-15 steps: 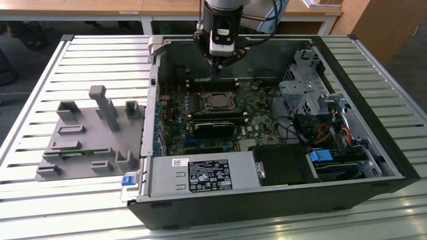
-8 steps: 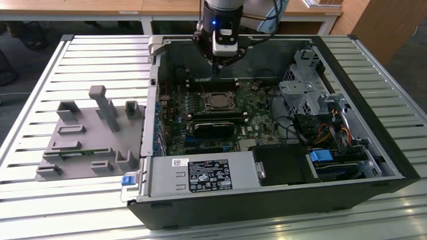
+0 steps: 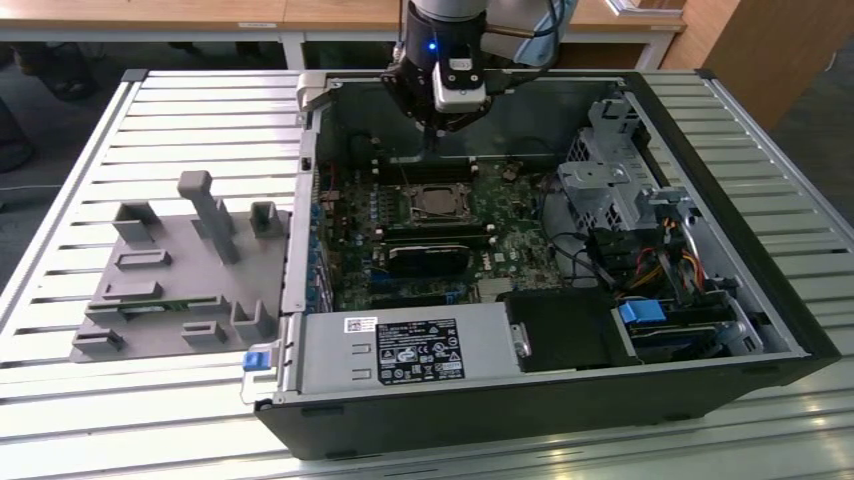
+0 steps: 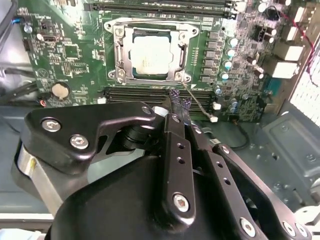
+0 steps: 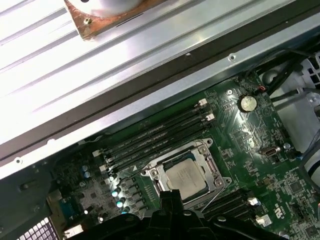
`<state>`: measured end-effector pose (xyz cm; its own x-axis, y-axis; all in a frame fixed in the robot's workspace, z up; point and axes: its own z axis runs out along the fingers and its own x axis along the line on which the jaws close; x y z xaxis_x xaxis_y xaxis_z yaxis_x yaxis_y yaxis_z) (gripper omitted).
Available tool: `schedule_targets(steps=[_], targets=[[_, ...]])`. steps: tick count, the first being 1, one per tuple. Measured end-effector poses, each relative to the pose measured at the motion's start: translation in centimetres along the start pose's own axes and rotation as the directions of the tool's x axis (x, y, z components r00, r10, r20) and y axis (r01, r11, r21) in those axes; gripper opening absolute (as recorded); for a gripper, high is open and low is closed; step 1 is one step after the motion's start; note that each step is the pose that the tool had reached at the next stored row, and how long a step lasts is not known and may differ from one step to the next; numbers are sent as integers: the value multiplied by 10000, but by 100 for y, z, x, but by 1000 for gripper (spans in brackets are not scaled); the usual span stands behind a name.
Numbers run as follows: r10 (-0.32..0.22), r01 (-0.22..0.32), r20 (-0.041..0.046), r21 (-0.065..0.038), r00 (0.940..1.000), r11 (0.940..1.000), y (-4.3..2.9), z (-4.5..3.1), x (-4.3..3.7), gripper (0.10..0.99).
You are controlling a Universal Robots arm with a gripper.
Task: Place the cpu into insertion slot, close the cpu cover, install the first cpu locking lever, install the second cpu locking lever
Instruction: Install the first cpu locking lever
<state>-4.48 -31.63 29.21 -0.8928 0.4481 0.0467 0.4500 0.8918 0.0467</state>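
Silver slats make up the desk (image 3: 134, 100), and an open computer case (image 3: 747, 210) lies flat in the middle of it. By the side of the case, at the exterior view's left, a gray tray (image 3: 147, 290) sits on the desk.

Inside the case is the green motherboard (image 4: 75, 60). The cpu (image 4: 152, 52) already lies in the insertion slot (image 4: 150, 23), near the middle of the board. The cpu cover (image 4: 120, 55) looks folded down flat around it, with the chip showing through its window. So I think the first two jobs are done.

A thin metal rod (image 4: 197, 100) sticks out from one corner of the slot. I think it is a locking lever that is not hooked down yet. I cannot tell about the other lever.

My pincer (image 4: 179, 102) hangs over the board beside the slot, on the side toward the case's far wall. Its tips look pressed together, and it holds nothing.

The pins of the slot are hidden under the chip. The pincer's big black body covers part of the board in the second wrist view, so I cannot see what lies under it.
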Motion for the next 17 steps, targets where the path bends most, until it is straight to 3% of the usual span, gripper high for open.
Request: schedule_targets(steps=[4,8,13,17], targets=[[-500,500,-24,23,9987,9987,0,0,0,106],[-1187,1187,-59,52,9929,9929,0,2,0,106],[-2093,2094,-108,88,9778,9778,0,4,0,106],[-2775,2777,-146,111,9606,9606,0,5,0,106]])
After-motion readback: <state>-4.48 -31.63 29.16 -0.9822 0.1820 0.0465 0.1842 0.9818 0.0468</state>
